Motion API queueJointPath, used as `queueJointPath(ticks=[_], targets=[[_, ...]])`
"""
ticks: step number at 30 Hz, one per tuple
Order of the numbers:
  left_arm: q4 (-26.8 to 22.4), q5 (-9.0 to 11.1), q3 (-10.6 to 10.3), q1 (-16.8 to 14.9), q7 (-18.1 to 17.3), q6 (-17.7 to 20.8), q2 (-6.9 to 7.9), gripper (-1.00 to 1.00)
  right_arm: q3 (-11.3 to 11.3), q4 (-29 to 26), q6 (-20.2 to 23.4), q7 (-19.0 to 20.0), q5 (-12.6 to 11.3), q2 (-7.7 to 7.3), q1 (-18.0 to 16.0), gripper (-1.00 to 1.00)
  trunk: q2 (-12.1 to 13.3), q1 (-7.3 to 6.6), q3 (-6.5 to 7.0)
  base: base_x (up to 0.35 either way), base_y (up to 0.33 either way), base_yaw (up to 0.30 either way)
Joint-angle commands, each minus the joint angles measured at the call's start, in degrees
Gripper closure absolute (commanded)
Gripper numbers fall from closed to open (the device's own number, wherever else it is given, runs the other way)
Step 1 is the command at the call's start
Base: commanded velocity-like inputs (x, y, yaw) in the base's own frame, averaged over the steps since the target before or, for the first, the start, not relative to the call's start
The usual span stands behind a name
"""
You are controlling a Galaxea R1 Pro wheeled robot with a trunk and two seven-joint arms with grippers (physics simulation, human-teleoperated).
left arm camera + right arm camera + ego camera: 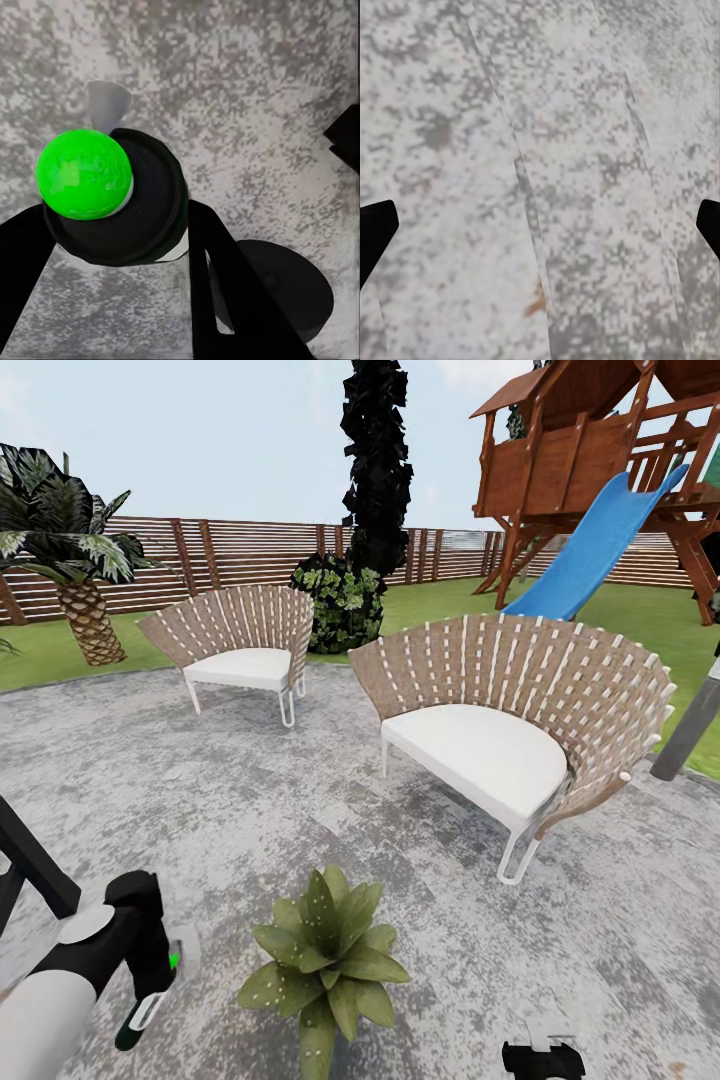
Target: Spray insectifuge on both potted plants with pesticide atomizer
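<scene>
Left gripper (150,980) clamping the pesticide atomizer (140,1015) beside a potted plant (325,960)

Its fingers (225,292) are pinching the bottle just under the green-capped head (84,174), nozzle (105,105) pointing over the grey patio (200,790); the slim plastic bottle is looking light, stiff and smooth, so the neck seems the surest hold. The right gripper (542,1057) is hanging with jaws wide and empty over paving (540,150). Two wicker chairs (500,720) are standing beyond
</scene>
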Motion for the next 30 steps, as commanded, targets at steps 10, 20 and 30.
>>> queueJointPath(ticks=[10, 20, 30], targets=[[-0.9, 0.3, 1.5, 0.5, -0.2, 0.8, -0.49, 1.0, -0.5, 0.1, -0.3, -0.1, 0.6, 0.02, 0.0, -1.0, 0.0, -0.01, -0.05, 0.0, 0.0, 0.0], [-1.0, 0.5, 5.3, -1.5, -0.8, 0.6, -0.09, 1.0, -0.5, 0.1, -0.3, -0.1, 0.6, 0.02, -0.1, -1.0, 0.0, -0.01, -0.05, 0.0, 0.0, 0.0], [-1.0, 0.5, 6.2, -1.3, -0.2, 0.7, -0.68, 1.0, -0.5, 0.0, -0.3, -0.1, 0.3, 0.08, -0.1, -1.0, 0.0, -0.01, -0.05, 0.0, 0.0, 0.056]])
